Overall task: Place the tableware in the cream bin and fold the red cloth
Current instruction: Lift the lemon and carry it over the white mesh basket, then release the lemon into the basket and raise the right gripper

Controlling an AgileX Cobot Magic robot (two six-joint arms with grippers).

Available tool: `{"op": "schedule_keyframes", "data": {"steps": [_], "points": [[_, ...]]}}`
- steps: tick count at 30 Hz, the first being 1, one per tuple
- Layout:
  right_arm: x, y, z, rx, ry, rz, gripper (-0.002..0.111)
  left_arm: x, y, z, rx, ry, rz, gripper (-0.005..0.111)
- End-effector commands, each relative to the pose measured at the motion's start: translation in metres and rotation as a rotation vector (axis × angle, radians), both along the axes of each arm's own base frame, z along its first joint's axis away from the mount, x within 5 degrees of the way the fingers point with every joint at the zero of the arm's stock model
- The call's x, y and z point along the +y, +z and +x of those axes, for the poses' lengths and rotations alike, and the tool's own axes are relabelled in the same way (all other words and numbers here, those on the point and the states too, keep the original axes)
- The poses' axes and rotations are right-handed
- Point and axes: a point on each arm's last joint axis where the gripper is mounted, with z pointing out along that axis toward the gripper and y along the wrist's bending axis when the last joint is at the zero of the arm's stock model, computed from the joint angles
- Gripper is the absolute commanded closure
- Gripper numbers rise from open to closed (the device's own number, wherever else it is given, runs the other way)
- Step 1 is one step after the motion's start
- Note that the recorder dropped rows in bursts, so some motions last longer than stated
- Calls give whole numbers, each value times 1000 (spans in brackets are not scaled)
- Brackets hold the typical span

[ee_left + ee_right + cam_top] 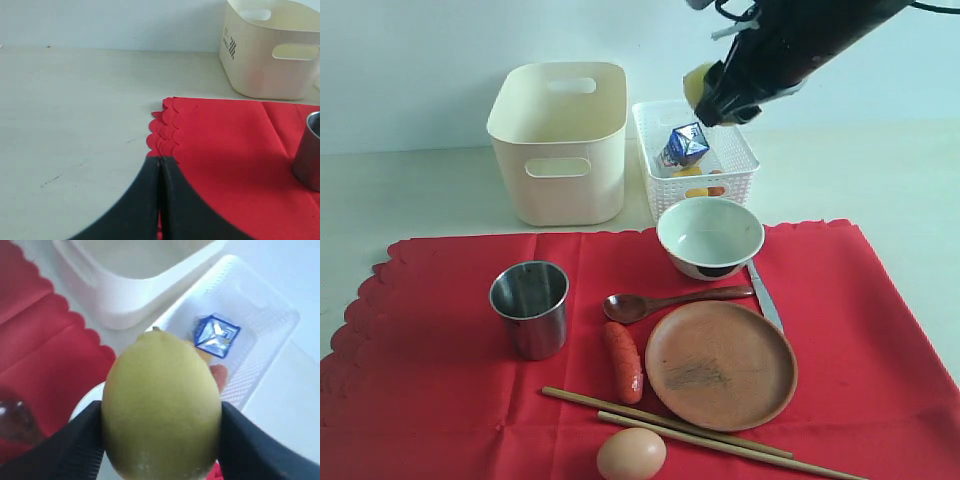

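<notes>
One red cloth (440,400) bears one cup (529,305), bowl (710,235), plate (720,365), spoon (670,300), knife (767,300) and two chopsticks (620,410), while at upper right the right jaws grasp one lemon (162,405) and the left jaws are clenched.

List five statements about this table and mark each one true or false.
1. The right gripper holds a lemon. True.
2. The steel cup sits inside the cream bin. False: the steel cup stands on the red cloth, outside the cream bin.
3. The left gripper is shut. True.
4. The sausage lies on the round brown plate. False: the sausage lies on the red cloth beside the round brown plate.
5. A small blue-white carton sits in the white lattice basket. True.
</notes>
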Motion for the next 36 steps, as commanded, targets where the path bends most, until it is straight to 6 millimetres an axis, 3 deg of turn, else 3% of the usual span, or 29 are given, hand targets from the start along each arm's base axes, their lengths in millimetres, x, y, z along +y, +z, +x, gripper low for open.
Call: {"op": "schedule_keyframes", "data": {"steps": [1, 6, 13, 23, 29, 36], "points": [[-9, -5, 38, 0, -122, 66, 108, 0, 0, 0, -15, 1, 0, 107], [-16, -24, 80, 21, -220, 113, 108, 0, 0, 0, -15, 1, 0, 107], [-24, -54, 123, 43, -299, 141, 108, 0, 0, 0, -15, 1, 0, 107], [-18, -94, 161, 51, -356, 147, 108, 0, 0, 0, -15, 1, 0, 107], [-15, -91, 181, -37, -424, 253, 108, 0, 0, 0, -15, 1, 0, 107], [-12, -117, 194, -68, -427, 267, 104, 0, 0, 0, -15, 1, 0, 107]]}}
